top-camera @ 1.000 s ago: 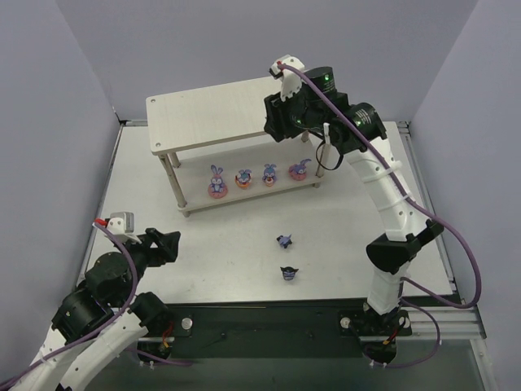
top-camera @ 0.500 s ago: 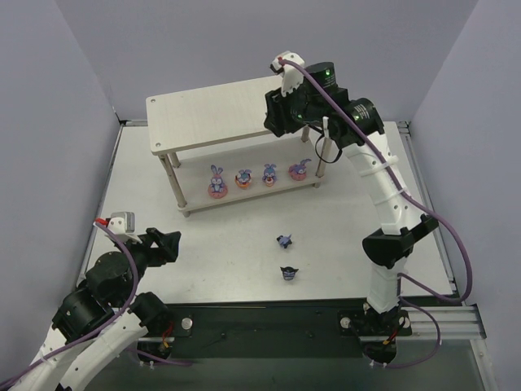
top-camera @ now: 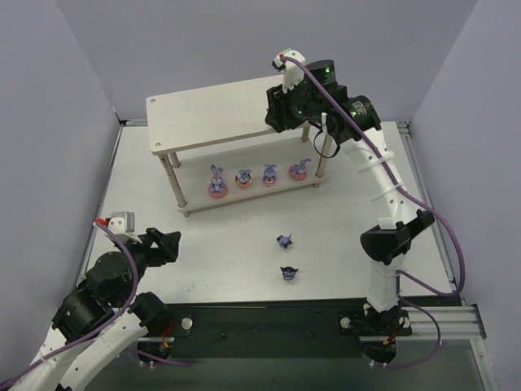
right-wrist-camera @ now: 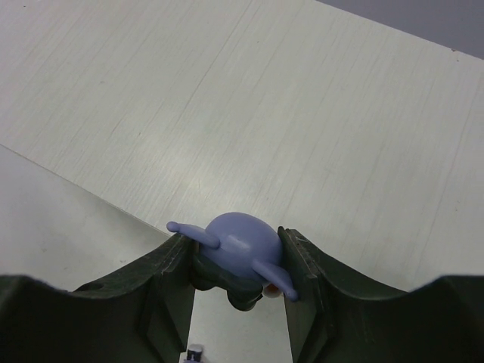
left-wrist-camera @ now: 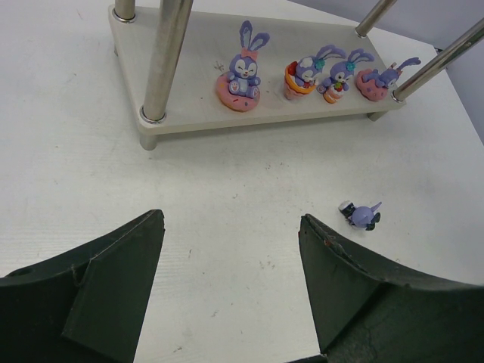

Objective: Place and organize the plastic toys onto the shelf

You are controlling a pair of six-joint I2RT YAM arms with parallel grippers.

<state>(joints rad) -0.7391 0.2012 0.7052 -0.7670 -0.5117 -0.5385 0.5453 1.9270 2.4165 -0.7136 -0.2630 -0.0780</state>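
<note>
The beige two-tier shelf (top-camera: 213, 112) stands at the back; its top board fills the right wrist view (right-wrist-camera: 249, 98). Several purple bunnies (top-camera: 216, 181) on pink bases stand in a row on its lower board, also seen in the left wrist view (left-wrist-camera: 243, 69). Two dark pointed-ear figures lie on the table, one (top-camera: 285, 240) behind the other (top-camera: 289, 273). My right gripper (right-wrist-camera: 236, 261) is shut on a purple-and-black figure (right-wrist-camera: 238, 249), held over the top board's right end (top-camera: 281, 102). My left gripper (left-wrist-camera: 231, 227) is open and empty at the near left (top-camera: 167, 243).
Grey walls close in the white table (top-camera: 236, 244) on three sides. The shelf's metal legs (left-wrist-camera: 162, 60) stand between the boards. A black rail (top-camera: 269, 318) runs along the near edge by the arm bases.
My right gripper has barely moved with the figure, still over the top board's right end. The left arm has not moved.
</note>
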